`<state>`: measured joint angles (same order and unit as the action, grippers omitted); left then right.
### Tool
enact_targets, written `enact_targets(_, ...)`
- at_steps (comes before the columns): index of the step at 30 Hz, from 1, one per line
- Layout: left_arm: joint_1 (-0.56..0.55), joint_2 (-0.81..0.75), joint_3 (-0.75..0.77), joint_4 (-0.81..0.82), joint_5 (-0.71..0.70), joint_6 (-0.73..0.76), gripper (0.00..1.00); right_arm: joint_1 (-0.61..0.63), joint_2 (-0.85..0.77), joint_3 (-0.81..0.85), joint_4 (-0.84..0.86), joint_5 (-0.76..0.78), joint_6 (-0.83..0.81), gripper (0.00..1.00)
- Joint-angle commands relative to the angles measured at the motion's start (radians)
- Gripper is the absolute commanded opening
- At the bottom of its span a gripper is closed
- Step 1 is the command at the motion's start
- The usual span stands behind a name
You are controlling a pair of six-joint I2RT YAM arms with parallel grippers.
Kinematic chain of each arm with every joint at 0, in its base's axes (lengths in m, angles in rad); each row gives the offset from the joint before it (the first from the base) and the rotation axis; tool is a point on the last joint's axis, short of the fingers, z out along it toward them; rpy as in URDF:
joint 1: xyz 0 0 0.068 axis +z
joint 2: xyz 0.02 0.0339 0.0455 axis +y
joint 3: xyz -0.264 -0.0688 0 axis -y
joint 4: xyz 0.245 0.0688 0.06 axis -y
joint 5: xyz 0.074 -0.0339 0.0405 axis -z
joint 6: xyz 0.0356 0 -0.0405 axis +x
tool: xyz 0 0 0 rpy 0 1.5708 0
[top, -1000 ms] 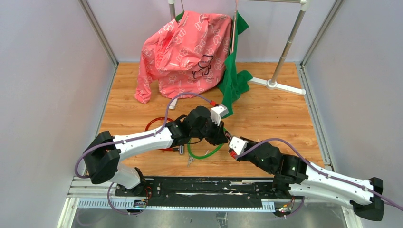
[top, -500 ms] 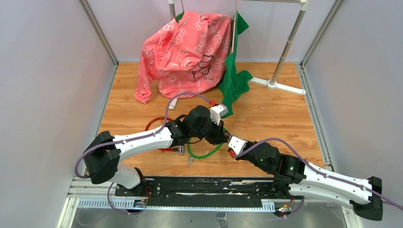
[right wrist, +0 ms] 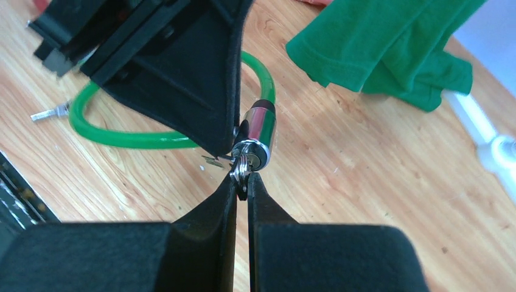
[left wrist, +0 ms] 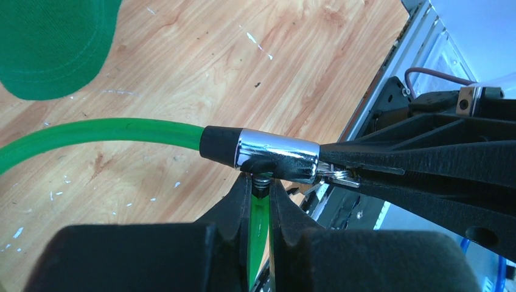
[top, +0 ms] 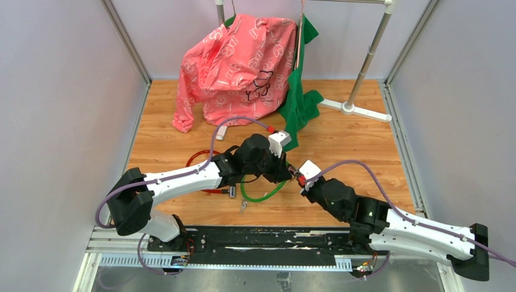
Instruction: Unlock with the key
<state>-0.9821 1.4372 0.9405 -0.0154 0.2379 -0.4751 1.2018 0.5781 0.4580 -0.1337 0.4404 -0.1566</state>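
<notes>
The left pincer [left wrist: 260, 185] is clamping the green cable [left wrist: 103, 137] right beneath its chrome lock barrel [left wrist: 277, 159], over the middle of the worktop [top: 353, 152]. The right pincer [right wrist: 242, 182] is pinching shut on the key [right wrist: 241, 165] in the barrel's end, the cable looping toward 8 o'clock.

readable text: none in any view
pink garment with a white print [top: 237, 67], far centre: the repeated white pattern is too small to tell as letters
black outline drawing [top: 260, 85] on the garment's front: a figure, not lettering
green cable lock [left wrist: 277, 159], centre: plain shiny chrome barrel, no legible stamp
small metal key [left wrist: 339, 176] at the barrel's end: too little shows to read
</notes>
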Motion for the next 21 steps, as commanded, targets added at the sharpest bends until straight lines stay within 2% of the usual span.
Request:
enact_targets(1,0.0,-0.001,0.056,0.064,-0.009,-0.024,0.0,0.012,0.034,0.054,-0.015,0.107,0.282,0.0)
enact_targets(8,-0.018,0.017,0.069,0.071,-0.035,-0.026,0.0,0.011,0.079,0.108,-0.091,0.226,0.599,0.0)
enact_targets(18,-0.043,0.053,0.082,0.087,-0.047,-0.026,0.0,0.012,0.076,0.167,-0.272,0.28,0.798,0.0)
enact_targets(21,-0.049,0.062,0.082,0.096,-0.05,-0.03,0.0,0.011,0.074,0.183,-0.32,0.246,0.811,0.0)
